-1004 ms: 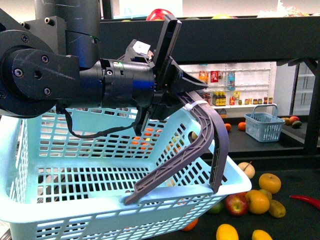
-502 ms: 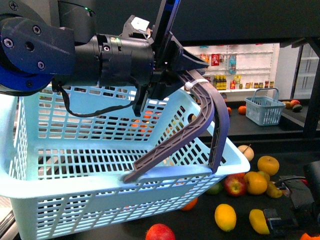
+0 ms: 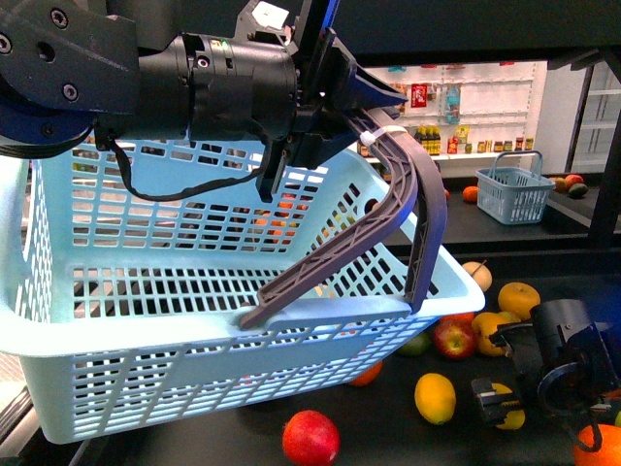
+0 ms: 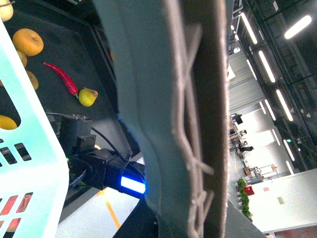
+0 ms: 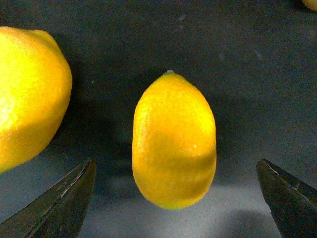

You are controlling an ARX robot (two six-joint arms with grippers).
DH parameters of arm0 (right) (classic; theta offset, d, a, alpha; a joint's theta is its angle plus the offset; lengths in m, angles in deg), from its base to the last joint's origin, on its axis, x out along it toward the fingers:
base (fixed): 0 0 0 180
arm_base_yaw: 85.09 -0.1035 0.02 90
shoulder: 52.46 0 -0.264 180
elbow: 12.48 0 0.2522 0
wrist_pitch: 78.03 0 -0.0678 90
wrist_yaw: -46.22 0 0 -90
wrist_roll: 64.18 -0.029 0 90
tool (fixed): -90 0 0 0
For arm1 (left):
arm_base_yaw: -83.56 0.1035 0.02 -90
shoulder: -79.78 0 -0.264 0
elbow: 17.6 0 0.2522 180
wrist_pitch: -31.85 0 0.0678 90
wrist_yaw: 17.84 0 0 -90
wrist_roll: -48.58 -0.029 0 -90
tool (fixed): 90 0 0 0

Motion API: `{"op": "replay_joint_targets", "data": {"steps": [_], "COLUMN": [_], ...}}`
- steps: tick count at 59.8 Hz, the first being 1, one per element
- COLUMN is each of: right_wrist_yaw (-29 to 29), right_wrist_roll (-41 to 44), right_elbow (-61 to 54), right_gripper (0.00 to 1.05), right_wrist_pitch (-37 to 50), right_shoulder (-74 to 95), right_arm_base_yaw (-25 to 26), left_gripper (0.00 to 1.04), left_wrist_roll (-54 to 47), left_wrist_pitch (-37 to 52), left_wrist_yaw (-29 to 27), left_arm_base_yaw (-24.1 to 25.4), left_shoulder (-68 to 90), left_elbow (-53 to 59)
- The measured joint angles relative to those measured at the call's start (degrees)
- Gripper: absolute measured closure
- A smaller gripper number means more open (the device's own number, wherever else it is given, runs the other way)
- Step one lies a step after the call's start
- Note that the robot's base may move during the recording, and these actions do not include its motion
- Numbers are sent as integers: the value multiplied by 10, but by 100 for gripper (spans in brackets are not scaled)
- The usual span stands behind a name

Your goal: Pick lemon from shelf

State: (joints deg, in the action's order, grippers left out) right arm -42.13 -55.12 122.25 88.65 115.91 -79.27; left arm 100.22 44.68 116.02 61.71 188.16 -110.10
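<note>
The lemon (image 5: 174,141), a smooth yellow oval, lies on the dark tray of the shelf (image 3: 388,437). In the right wrist view it sits between my right gripper's (image 5: 175,162) open fingers, which touch nothing. In the front view my right gripper (image 3: 497,383) hovers over that lemon (image 3: 508,416) at the lower right. My left gripper (image 3: 374,121) is shut on the grey handle (image 3: 412,214) of the light blue basket (image 3: 194,340) and holds it up on the left. The handle (image 4: 188,99) fills the left wrist view.
A second lemon (image 3: 435,398), a red apple (image 3: 310,437) and an orange (image 3: 594,449) lie near the front. More apples and yellow-orange fruit (image 3: 519,299) lie behind. A large yellow fruit (image 5: 29,94) lies beside the lemon. A red chili (image 4: 62,79) lies on the tray.
My right arm has come into view from the lower right and moved left over the lemon. The basket in my left gripper sits a little higher in view.
</note>
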Motion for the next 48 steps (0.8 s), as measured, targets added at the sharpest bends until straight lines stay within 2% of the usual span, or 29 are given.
{"op": "replay_joint_targets", "data": {"steps": [20,25,28,39,48], "right_wrist_yaw": [-1,2,4,0,1], "right_wrist_roll": [-5,-7,-9,-16,-24], "right_elbow": [146,157,159,158,135], "right_gripper": [8,19,29,53,57], "right_wrist_pitch": [-60,-67,-74,-76,-57], "right_shoulder": [84,92,95,98,89], "right_arm_base_yaw": [-2,-3,-5,-7,-7], "left_gripper": [97,97,97,97,97], "left_wrist_roll": [0,0,0,0,0], "left_wrist_pitch": [0,0,0,0,0], "left_wrist_yaw": [0,0,0,0,0], "left_arm_base_yaw": [0,0,0,0,0], "left_shoulder": [0,0,0,0,0], "left_elbow": [0,0,0,0,0]}}
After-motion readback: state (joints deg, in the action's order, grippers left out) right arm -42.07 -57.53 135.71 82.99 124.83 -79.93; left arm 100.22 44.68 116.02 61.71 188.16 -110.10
